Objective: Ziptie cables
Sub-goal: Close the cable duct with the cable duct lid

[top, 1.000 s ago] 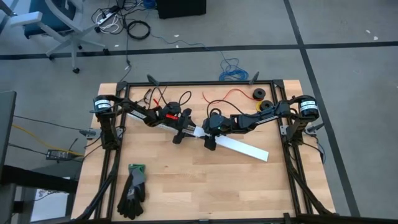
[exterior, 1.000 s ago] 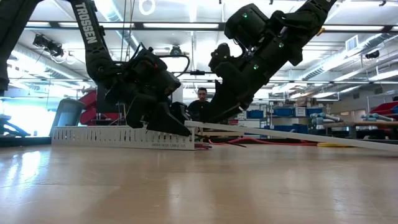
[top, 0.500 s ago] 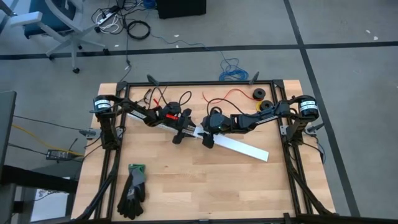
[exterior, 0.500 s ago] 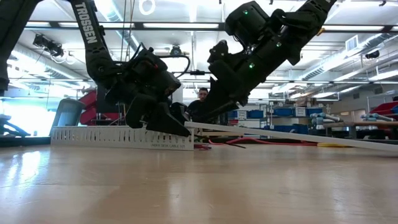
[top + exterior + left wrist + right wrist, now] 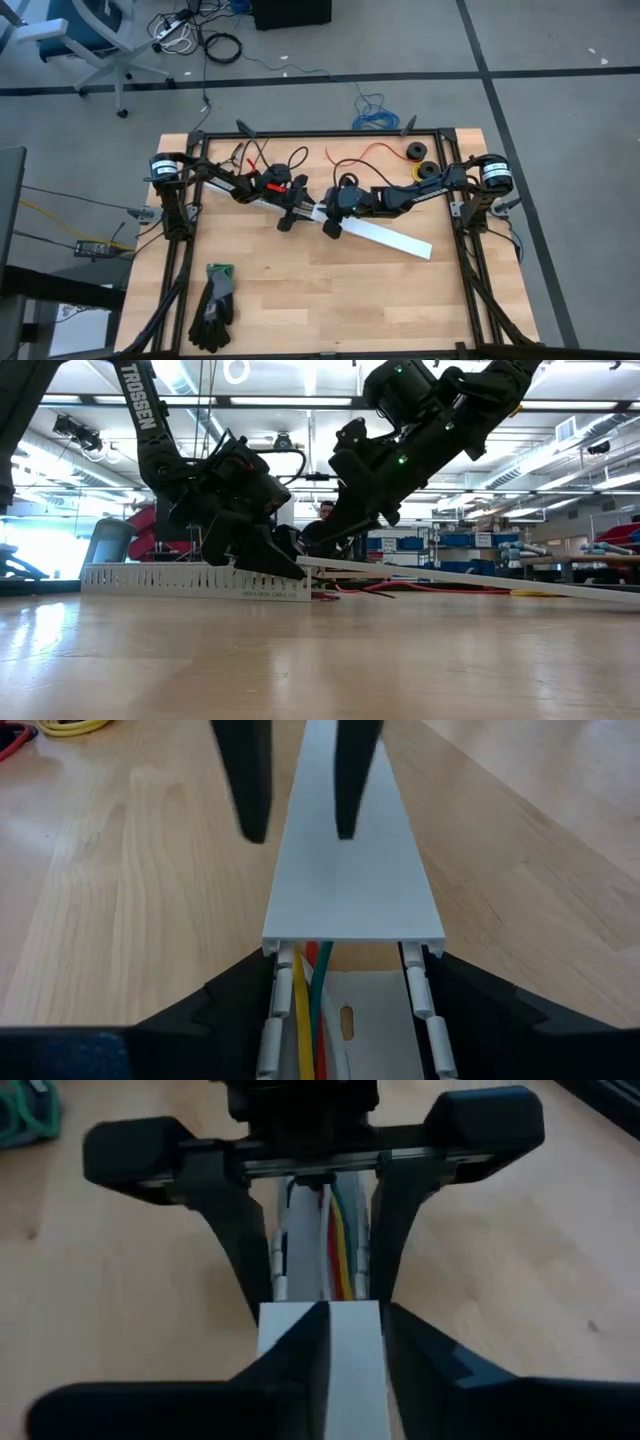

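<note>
I see both arms meeting near the middle of the light wooden tabletop point(image 5: 330, 290), claw facing claw.

Left claw point(image 5: 292, 212): its two dark fingers point(image 5: 225, 1010) stand apart and straddle the white slotted plastic channel point(image 5: 190, 580), one finger against each side wall. It clamps the channel at the end nearest the right claw.

Cables: the bundle of thin yellow, green and red wires point(image 5: 308, 1000) lies inside this channel, directly between the left claw's fingers. The right wrist view shows the same wires point(image 5: 340, 1250) running along the channel floor, just ahead of the right claw.

Flat white plastic cover strip point(image 5: 385, 238): one end sits on top of the channel, just beyond the left claw's fingertips, and covers the wires there. From that end the strip slopes down to the tabletop on the right arm's side.

Right claw point(image 5: 333, 225): it sits at the raised end of the cover strip, fingers point(image 5: 300, 1350) part-open, both over the top of the strip. I cannot tell whether they press on it.

A pair of dark work gloves with green cuffs point(image 5: 213, 302) lies well apart from both claws.
</note>
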`<move>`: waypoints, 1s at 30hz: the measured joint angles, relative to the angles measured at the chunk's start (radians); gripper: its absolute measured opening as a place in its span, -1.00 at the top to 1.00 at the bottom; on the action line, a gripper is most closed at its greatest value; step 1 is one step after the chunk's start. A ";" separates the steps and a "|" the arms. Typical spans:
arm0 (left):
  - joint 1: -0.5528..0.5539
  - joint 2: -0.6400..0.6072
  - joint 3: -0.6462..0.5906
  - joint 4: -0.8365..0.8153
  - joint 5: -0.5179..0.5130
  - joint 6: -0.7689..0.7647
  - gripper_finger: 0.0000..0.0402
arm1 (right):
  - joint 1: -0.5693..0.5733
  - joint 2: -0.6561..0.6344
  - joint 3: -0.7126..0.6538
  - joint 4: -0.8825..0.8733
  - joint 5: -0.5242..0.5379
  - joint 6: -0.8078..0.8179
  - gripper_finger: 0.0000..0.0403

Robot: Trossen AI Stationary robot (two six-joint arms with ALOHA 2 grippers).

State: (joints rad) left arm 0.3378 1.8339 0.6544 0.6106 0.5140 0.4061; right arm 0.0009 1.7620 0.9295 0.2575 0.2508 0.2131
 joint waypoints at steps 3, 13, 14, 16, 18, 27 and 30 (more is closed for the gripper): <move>0.000 0.000 0.000 0.000 0.000 0.000 -0.23 | 0.002 -0.005 0.000 -0.001 -0.038 0.040 0.76; -0.001 0.000 0.000 0.000 0.004 -0.021 -0.23 | -0.006 0.003 0.000 -0.053 -0.150 0.132 0.96; 0.000 0.000 0.000 0.000 0.008 -0.025 -0.23 | -0.010 0.003 0.000 -0.051 -0.150 0.130 0.98; -0.004 0.000 0.000 0.000 0.013 -0.026 -0.23 | -0.019 0.003 0.000 -0.050 -0.150 0.128 0.99; -0.010 0.000 0.000 0.000 0.015 -0.026 -0.23 | -0.026 0.003 0.000 -0.056 -0.151 0.128 0.99; -0.025 0.000 0.000 0.004 0.003 -0.021 -0.23 | -0.029 0.003 0.000 -0.010 -0.107 0.089 1.00; -0.025 0.000 0.000 0.004 0.002 -0.021 -0.23 | 0.001 0.002 0.000 0.090 -0.006 0.026 1.00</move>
State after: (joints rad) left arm 0.3130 1.8339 0.6540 0.6147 0.5162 0.3853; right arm 0.0018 1.7638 0.9295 0.3471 0.2449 0.2394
